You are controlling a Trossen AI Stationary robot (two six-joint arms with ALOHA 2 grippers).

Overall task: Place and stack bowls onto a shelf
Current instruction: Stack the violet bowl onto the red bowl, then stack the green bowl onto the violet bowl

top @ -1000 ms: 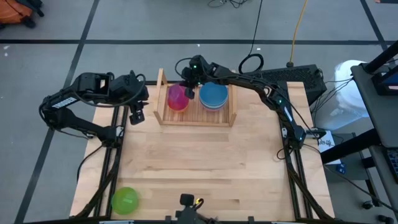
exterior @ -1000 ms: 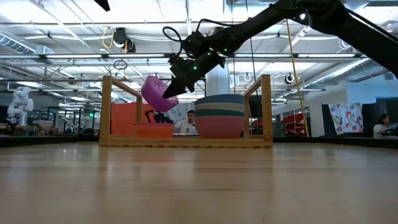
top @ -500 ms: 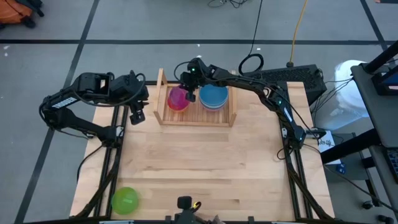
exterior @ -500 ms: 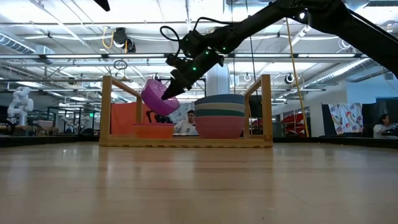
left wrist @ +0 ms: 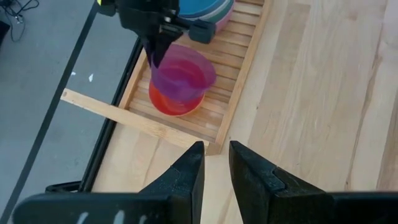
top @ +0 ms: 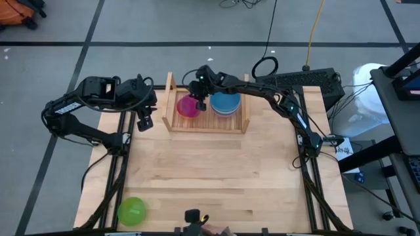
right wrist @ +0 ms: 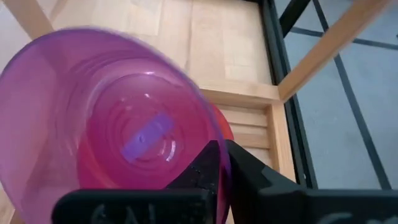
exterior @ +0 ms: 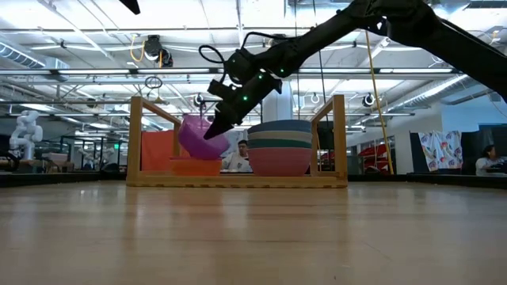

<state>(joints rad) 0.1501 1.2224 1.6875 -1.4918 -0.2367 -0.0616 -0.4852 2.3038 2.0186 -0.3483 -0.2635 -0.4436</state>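
The light-wood shelf (top: 207, 126) stands at the table's far middle. On its right half sits a stack of bowls with the blue one (top: 225, 101) on top. On its left half a red bowl (exterior: 194, 166) sits on the slats. My right gripper (top: 199, 98) is shut on the purple bowl (exterior: 200, 136) just over the red one. My left gripper (top: 142, 122) hangs left of the shelf, empty, its fingers a narrow gap apart (left wrist: 216, 168). A green bowl (top: 131, 211) sits mouth up at the table's near left corner. My right gripper holds the purple bowl by its rim (right wrist: 208, 140), on the side toward the blue stack, one finger inside the bowl and one outside. The fingers slant down from above and from the right. The bowl hangs tilted, its bottom low over the red bowl (left wrist: 171, 104); I cannot tell whether they touch.
The shelf's two upright side boards (exterior: 135, 138) (exterior: 339, 136) stand on either side of the bowls. The wide wooden tabletop (top: 216, 177) lies in front of the shelf. Cables and a dark case (top: 308, 82) lie behind the table's far right corner.
My right gripper has gone down with the purple bowl toward the red bowl on the shelf's left half. The bowl stays tilted in the hold and now hangs lower, close over the red one.
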